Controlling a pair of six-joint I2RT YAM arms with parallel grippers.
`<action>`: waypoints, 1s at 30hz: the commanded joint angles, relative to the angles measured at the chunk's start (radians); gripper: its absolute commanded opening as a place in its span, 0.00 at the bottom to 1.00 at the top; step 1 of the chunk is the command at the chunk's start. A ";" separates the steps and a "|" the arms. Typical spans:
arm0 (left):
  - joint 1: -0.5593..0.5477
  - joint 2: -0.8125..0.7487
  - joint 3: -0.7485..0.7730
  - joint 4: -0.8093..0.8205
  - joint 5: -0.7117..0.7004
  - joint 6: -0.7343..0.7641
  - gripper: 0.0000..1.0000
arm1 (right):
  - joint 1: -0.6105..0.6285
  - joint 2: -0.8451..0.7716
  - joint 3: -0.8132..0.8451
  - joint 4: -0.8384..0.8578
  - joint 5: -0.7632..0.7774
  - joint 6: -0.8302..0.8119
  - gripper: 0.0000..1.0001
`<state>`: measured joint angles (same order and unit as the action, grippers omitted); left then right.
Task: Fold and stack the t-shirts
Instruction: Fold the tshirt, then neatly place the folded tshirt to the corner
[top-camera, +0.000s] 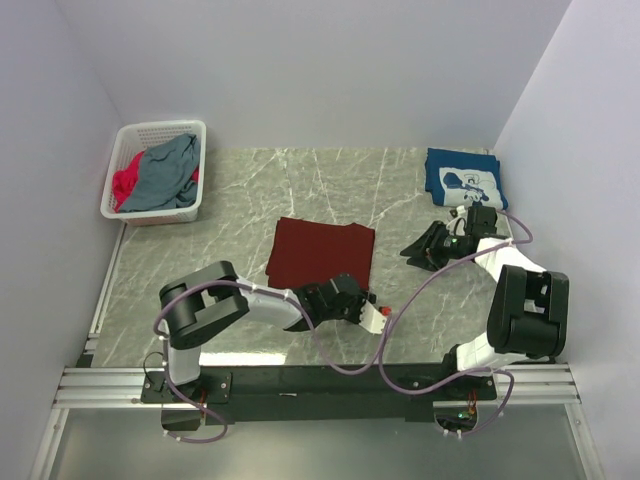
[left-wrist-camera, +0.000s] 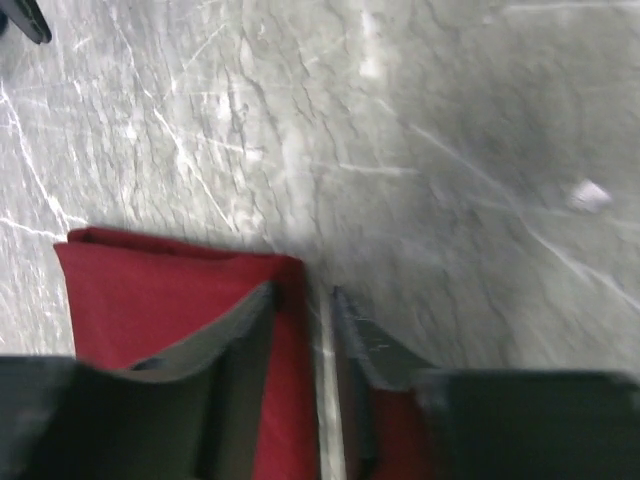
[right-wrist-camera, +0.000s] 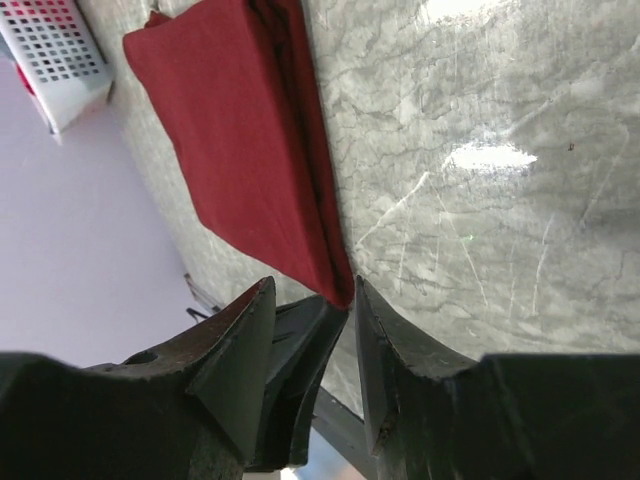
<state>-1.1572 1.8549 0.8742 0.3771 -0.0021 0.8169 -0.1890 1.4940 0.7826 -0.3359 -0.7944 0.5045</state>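
Grey marbled desk (top-camera: 230, 200) carrying one folded dark-red shirt (top-camera: 320, 252), laid flat as a rectangle. White lattice basket (top-camera: 150, 212), well apart to the far left of the dark-red shirt, against the side wall. Navy shirt (top-camera: 462, 178) with white print, folded, well apart to the far right of the dark-red shirt. Grey-blue shirt (top-camera: 165, 175), crumpled, filling most of the basket; pink shirt (top-camera: 124, 186) beneath it, showing at the basket's left side. Left gripper (left-wrist-camera: 305, 295) at the near right corner of the dark-red shirt, jaws narrowly parted and straddling the cloth's edge, one finger (left-wrist-camera: 235, 340) over the cloth. Right gripper (right-wrist-camera: 310, 290) to the right of the dark-red shirt, clear of it, jaws spread with nothing between them.
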 joint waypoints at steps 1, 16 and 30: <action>0.010 0.052 0.045 0.026 -0.018 0.047 0.32 | -0.015 0.015 0.006 0.047 -0.048 0.019 0.45; 0.143 -0.092 0.169 -0.133 0.228 -0.157 0.00 | 0.014 0.178 -0.031 0.368 -0.052 0.225 0.64; 0.154 -0.091 0.223 -0.173 0.251 -0.202 0.00 | 0.236 0.199 -0.152 0.733 0.106 0.574 0.82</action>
<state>-1.0027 1.7824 1.0496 0.2008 0.2310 0.6422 -0.0010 1.6890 0.6434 0.2489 -0.7578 0.9813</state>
